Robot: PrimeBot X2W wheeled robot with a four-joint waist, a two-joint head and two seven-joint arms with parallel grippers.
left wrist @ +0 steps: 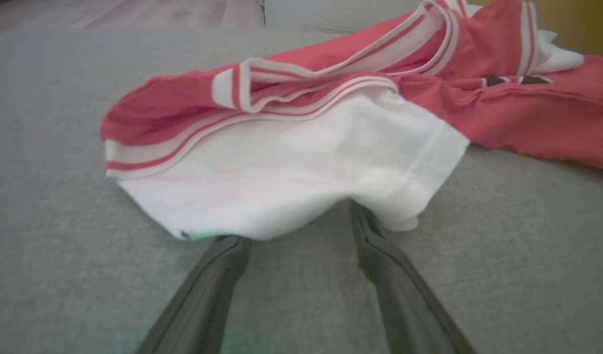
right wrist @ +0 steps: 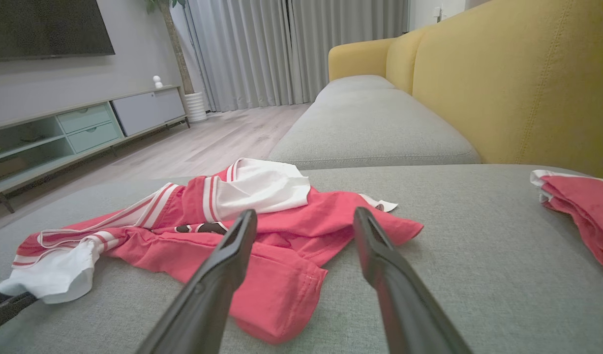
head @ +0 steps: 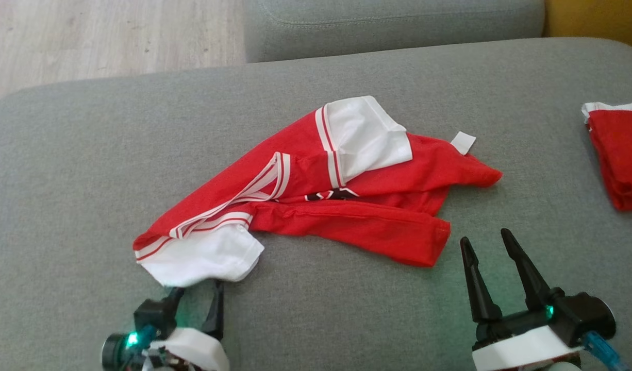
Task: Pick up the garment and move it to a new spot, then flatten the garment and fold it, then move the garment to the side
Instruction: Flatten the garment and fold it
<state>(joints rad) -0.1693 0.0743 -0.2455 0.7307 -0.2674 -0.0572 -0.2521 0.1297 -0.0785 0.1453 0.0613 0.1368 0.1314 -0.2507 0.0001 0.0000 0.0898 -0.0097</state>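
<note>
Left gripper (head: 197, 291) wide, fingertips tucked at white sleeve edge of garment (head: 347, 206). Right gripper (head: 485, 237) wide, just beside red hem, not touching. Bare grey cushion (head: 89, 180) around; second red garment (head: 617, 154) at right edge. Wood floor (head: 89, 36) beyond.

A folded red cloth (head: 620, 154) lay at the right edge of a grey sofa seat (head: 89, 154); a yellow backrest (right wrist: 527, 73), grey curtains (right wrist: 262, 49) and a wooden floor (right wrist: 208, 142) stood beyond.

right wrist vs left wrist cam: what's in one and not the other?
Right wrist view adds: right gripper open, near the red hem; a second red garment at the right; yellow sofa back, curtains, TV cabinet.
Left wrist view adds: close-up of left gripper open, fingertips tucked under the white sleeve.
Both: the red-and-white garment crumpled on the grey cushion.
</note>
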